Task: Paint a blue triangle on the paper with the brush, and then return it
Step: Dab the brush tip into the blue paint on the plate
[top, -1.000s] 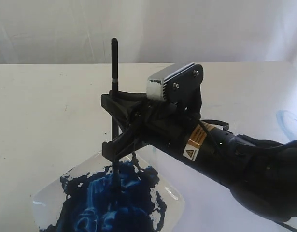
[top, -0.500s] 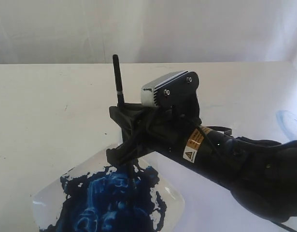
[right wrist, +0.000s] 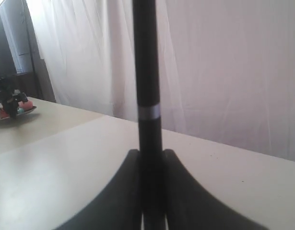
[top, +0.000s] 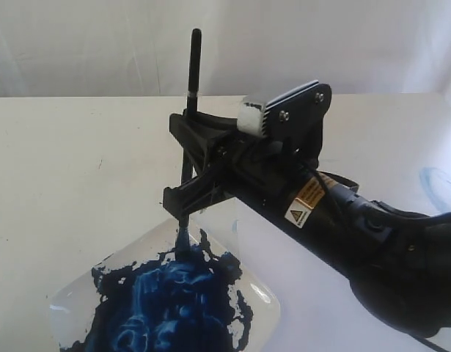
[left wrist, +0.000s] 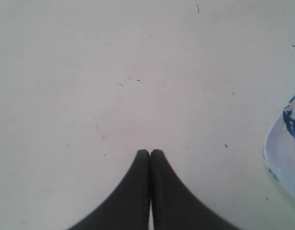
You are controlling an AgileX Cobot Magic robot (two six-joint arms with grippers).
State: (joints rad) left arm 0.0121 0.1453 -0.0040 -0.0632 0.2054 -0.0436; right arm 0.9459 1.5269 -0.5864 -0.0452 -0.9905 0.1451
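Observation:
My right gripper [top: 182, 161] is shut on the black handle of the brush [top: 192, 81] and holds it upright. The blue-stained tip [top: 182, 236] hangs just above the blue paint in a clear dish [top: 71, 297]. In the right wrist view the brush [right wrist: 147, 72] stands between the closed fingers of the right gripper [right wrist: 150, 152]. A lilac-white sheet, apparently the paper [top: 298, 293], lies under the right arm beside the dish. The blue triangle is out of view. My left gripper [left wrist: 150, 151] is shut on nothing, over bare tabletop, with the dish's rim [left wrist: 281, 158] at the edge of its view.
A faint pale-blue smear [top: 438, 183] marks the table at the far right. White curtains hang behind the table. The right wrist view shows a small dark and red object [right wrist: 10, 108] far off on the table.
The right gripper has risen and shifted slightly right, lifting the brush tip out of the blue paint. The left gripper shows no earlier frame.

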